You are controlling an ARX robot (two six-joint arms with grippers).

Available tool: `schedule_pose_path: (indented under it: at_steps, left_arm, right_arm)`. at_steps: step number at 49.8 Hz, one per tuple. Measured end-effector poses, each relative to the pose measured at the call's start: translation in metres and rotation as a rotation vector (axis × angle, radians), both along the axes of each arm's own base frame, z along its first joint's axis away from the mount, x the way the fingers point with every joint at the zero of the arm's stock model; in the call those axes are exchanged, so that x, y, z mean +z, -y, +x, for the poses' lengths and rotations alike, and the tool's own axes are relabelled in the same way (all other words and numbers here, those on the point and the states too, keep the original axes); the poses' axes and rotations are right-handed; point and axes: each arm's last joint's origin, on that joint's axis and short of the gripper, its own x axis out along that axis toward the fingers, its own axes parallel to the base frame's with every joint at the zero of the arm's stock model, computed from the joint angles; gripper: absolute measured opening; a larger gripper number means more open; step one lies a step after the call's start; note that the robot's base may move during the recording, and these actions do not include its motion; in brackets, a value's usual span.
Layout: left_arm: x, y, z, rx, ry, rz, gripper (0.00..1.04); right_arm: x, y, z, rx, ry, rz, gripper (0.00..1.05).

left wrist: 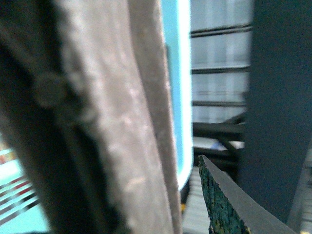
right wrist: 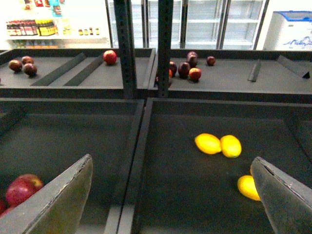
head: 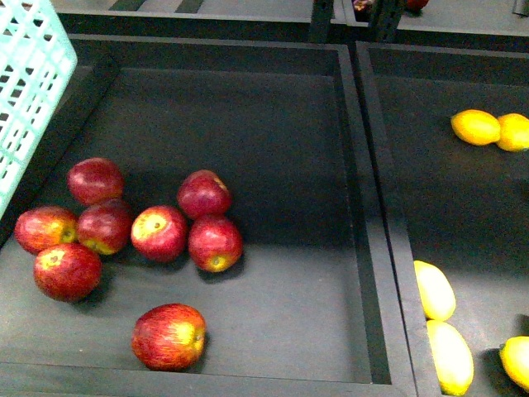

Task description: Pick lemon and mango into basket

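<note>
The teal slotted basket hangs at the far left of the front view. In the left wrist view my own grey finger and the basket's teal rim fill the picture, blurred, with my left gripper shut on the basket. Two lemons lie side by side at the back of the right bin, also seen as lemons in the right wrist view. An elongated yellow mango lies at that bin's front, with a second one beside it. My right gripper hangs open above the bins, holding nothing.
Several red apples lie in the left bin. A raised black divider separates the two bins. Another yellow fruit is partly hidden behind my right finger. Further shelves behind hold dark red fruit.
</note>
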Motion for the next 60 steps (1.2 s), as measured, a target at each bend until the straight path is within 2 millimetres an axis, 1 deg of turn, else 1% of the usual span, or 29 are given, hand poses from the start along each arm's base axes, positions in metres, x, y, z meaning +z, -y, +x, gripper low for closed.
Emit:
schedule_pose_path:
  at_steps: [1, 3, 6, 7, 11, 14, 18, 22, 26, 29, 34, 40, 48, 56, 60]
  left_arm:
    - [0.001, 0.0, 0.0, -0.004, -0.028, 0.001, 0.28]
    - [0.005, 0.0, 0.0, -0.062, -0.117, 0.095, 0.28]
    - [0.009, 0.003, -0.001, -0.159, -0.187, 0.206, 0.28]
    - [0.009, 0.004, -0.001, -0.174, -0.198, 0.214, 0.28]
    - [0.005, 0.011, 0.005, -0.309, -0.216, 0.353, 0.28]
    - [0.001, 0.016, 0.014, -0.362, -0.223, 0.409, 0.28]
    - [0.001, 0.028, 0.032, -0.409, -0.205, 0.486, 0.28]
    - [0.003, 0.047, 0.047, -0.49, -0.162, 0.502, 0.28]
    - [0.001, 0.077, 0.065, -0.609, -0.132, 0.47, 0.28]
    - [-0.001, 0.103, 0.079, -0.692, -0.129, 0.441, 0.28]
    - [0.002, 0.143, 0.091, -0.793, -0.096, 0.422, 0.28]
    - [0.007, 0.168, 0.094, -0.834, -0.067, 0.409, 0.28]
    - [0.007, 0.197, 0.094, -0.878, -0.058, 0.41, 0.28]
    - [0.003, 0.218, 0.085, -0.944, -0.058, 0.423, 0.28]
    - [0.003, 0.224, 0.081, -0.968, -0.054, 0.424, 0.28]
  right_arm:
    - [0.0, 0.0, 0.0, -0.001, 0.0, 0.0, 0.96]
    - [0.0, 0.0, 0.0, -0.002, 0.0, 0.0, 0.96]
    - [0.0, 0.0, 0.0, -0.002, 0.0, 0.0, 0.96]
    - [0.0, 0.0, 0.0, -0.002, 0.0, 0.0, 0.96]
    - [0.0, 0.0, 0.0, -0.003, 0.0, 0.0, 0.96]
    - [0.0, 0.0, 0.0, -0.004, 0.001, 0.0, 0.96]
    - [0.0, 0.0, 0.0, -0.007, 0.0, 0.0, 0.96]
    - [0.0, 0.0, 0.0, -0.008, 0.0, 0.0, 0.96]
    - [0.0, 0.0, 0.0, -0.008, 0.0, 0.0, 0.96]
    - [0.0, 0.0, 0.0, -0.008, 0.0, 0.0, 0.96]
    - [0.0, 0.0, 0.0, -0.008, 0.0, 0.0, 0.96]
    - [0.0, 0.0, 0.0, -0.008, 0.0, 0.0, 0.96]
    - [0.0, 0.0, 0.0, -0.008, 0.0, 0.0, 0.96]
    - [0.0, 0.0, 0.0, -0.008, 0.0, 0.0, 0.96]
    - [0.0, 0.0, 0.0, -0.008, 0.0, 0.0, 0.96]
